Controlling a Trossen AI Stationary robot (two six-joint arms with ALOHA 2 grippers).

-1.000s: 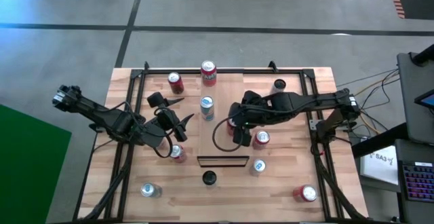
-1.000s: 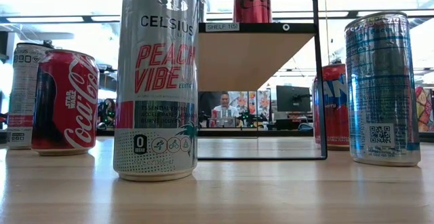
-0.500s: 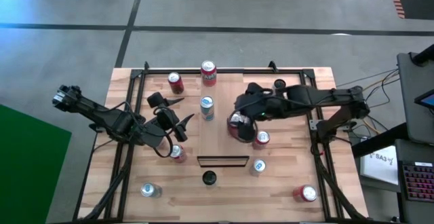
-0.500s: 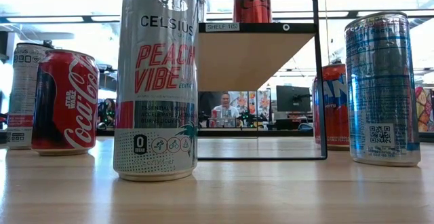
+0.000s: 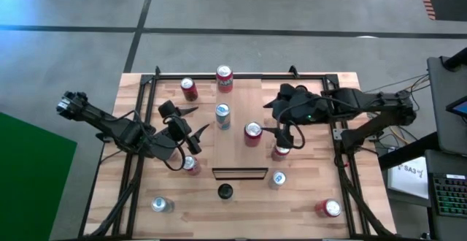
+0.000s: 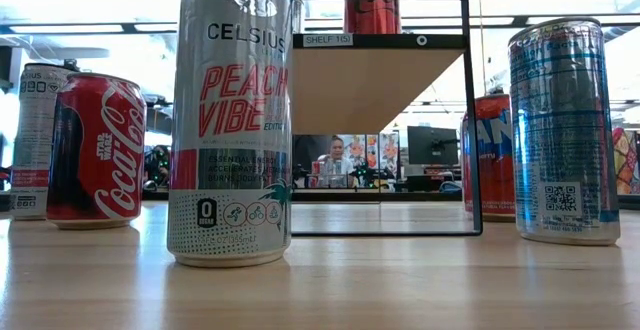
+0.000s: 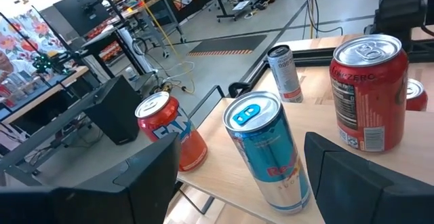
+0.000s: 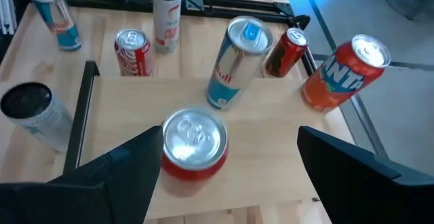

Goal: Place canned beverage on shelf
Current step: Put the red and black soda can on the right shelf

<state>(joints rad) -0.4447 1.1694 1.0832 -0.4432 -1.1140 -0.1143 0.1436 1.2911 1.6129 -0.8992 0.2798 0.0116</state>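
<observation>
The shelf (image 5: 241,157) is a light raised board in the middle of the table. A red can (image 5: 252,132) with a silver top stands upright on it, also seen as the red can (image 8: 193,144) and atop the shelf (image 6: 380,42) as the red can (image 6: 372,0). A blue-and-silver can (image 5: 222,115) stands on the shelf's left part. My right gripper (image 5: 283,133) hangs open to the right of the red can, above it and apart from it. My left gripper (image 5: 198,118) waits open just left of the blue-and-silver can (image 7: 268,149), without touching it.
An orange Fanta can (image 5: 224,78) stands at the far edge. Red cans (image 5: 189,88) (image 5: 281,151) (image 5: 191,165), a blue can (image 5: 278,179) and a dark can (image 5: 225,191) ring the shelf. Close to the low camera stand a tall Celsius can (image 6: 232,120) and a Coca-Cola can (image 6: 95,150).
My right gripper, which stood around the red can on the shelf, has drawn back toward the table's right edge and risen, tipping more level. The red can has stayed upright where it was on the shelf.
</observation>
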